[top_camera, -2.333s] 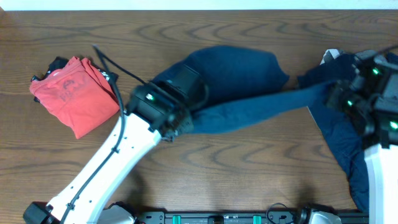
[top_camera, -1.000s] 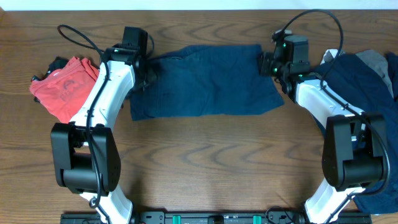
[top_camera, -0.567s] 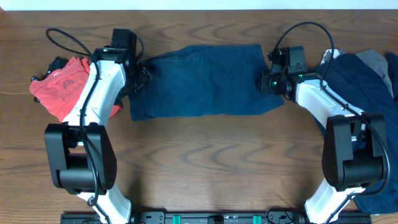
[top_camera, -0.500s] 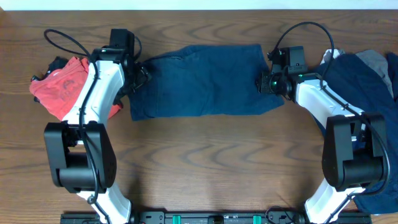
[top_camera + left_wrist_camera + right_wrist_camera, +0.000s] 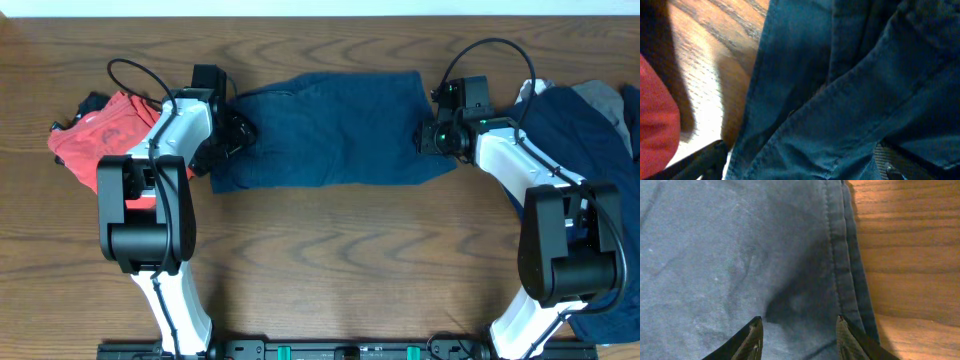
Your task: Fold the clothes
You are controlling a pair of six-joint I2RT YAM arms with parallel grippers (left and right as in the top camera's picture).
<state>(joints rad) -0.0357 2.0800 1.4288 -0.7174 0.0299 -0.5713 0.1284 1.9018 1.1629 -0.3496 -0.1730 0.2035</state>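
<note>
Wooden table, navy trousers lying flat between your grippers, left gripper spread wide, cloth bunched between its fingers, right gripper released, hem edge just under its fingers, red shirt beyond your left fingers, rumpled pile behind your right.

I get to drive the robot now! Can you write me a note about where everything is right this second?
Left gripper: open, over the left edge of the navy trousers.
Right gripper: open, over their right edge.
Done: the trousers lie flat mid-table, folded into a rectangle. The red shirt looks folded at the far left.
Left: perhaps fold the trousers smaller, then fold the rumpled navy and grey pile on the right.
</note>
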